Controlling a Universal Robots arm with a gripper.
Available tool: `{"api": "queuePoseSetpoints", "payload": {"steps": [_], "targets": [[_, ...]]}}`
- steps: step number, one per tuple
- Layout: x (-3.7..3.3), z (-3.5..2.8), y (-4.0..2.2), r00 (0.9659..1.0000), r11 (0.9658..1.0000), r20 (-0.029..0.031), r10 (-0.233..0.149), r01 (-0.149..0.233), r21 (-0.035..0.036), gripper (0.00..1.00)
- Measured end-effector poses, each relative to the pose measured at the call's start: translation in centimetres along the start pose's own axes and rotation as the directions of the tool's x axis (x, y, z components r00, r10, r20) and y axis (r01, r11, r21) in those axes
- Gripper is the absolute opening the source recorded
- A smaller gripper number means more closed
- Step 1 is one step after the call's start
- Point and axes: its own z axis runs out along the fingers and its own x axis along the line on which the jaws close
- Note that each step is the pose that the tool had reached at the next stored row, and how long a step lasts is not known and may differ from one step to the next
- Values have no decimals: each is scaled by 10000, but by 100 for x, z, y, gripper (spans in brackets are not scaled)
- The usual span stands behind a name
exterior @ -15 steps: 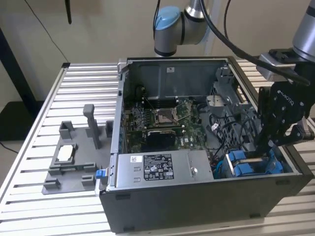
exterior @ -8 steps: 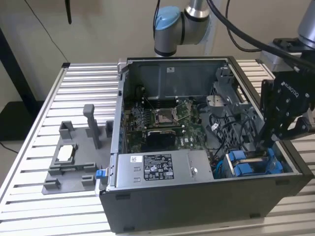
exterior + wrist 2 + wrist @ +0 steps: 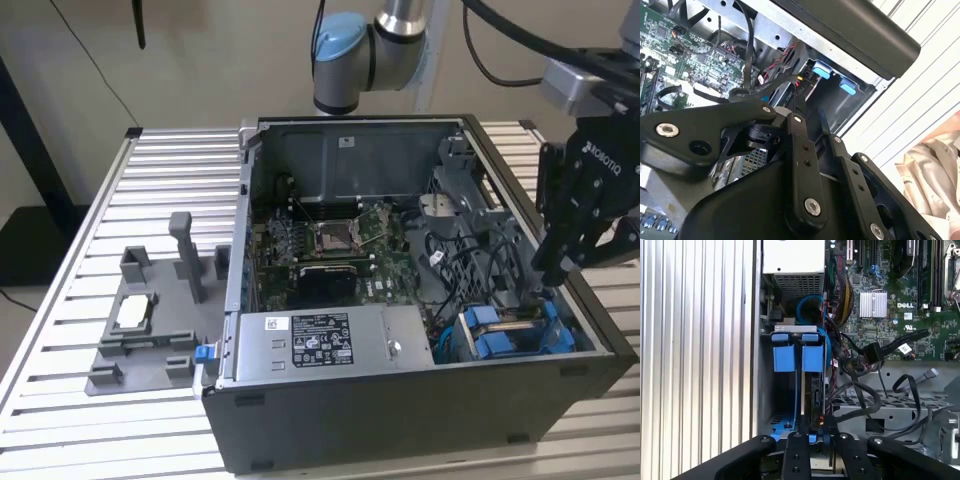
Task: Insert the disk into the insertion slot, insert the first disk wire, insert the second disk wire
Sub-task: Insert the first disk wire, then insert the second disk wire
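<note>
The disk's blue carrier tabs [image 3: 510,335] stand up in the insertion slot [image 3: 455,345] at the near corner of the dark computer case, on the exterior view's right. In the first wrist view the blue carrier [image 3: 790,357] sits down inside the grey bay [image 3: 767,390]. My gripper [image 3: 555,275] hangs just above that corner. Its fingers [image 3: 800,440] are part open and hold nothing; a black wire connector [image 3: 816,405] with red and yellow leads [image 3: 800,80] lies right beside the blue tabs [image 3: 822,72].
A grey labelled power-supply box [image 3: 320,340] lies along the case's front. The green motherboard [image 3: 330,245] and loose black cables [image 3: 865,390] lie beside the bay. A grey fixture [image 3: 150,320] stands on the slatted table [image 3: 60,400] at the exterior view's left.
</note>
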Motion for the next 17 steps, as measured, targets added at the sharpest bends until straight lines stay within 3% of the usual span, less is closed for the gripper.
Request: {"api": "queuePoseSetpoints", "payload": {"steps": [5, 13, 17], "targets": [[9, -145, 11, 10000, 10000, -2, -1, 1, -4, 27], [10, -149, 15, 10000, 10000, -1, 0, 0, -5, 27], [9, -146, 53, 10000, 10000, -1, 0, 0, -5, 27]]}}
